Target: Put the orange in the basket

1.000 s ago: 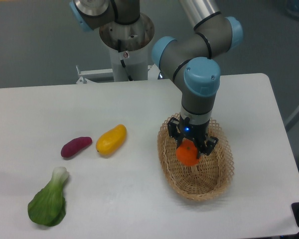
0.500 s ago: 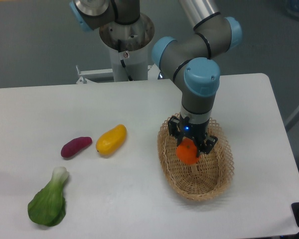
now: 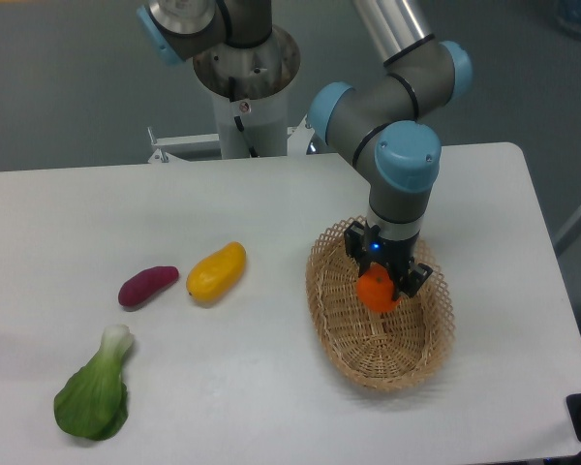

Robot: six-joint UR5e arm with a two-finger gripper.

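- We see the basket as rough woven straw, matt tan, with a lacy open-weave rim.
- We see the orange as smooth with a slight sheen.
- We see the table as smooth, matt white.
- We see the yellow fruit as glossy-skinned.

tool carried orange rightward over basket.

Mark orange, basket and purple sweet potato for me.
orange (image 3: 377,292): fixed camera, its front face below the pincer.
basket (image 3: 341,347): fixed camera, left inner wall.
purple sweet potato (image 3: 147,287): fixed camera, its middle.
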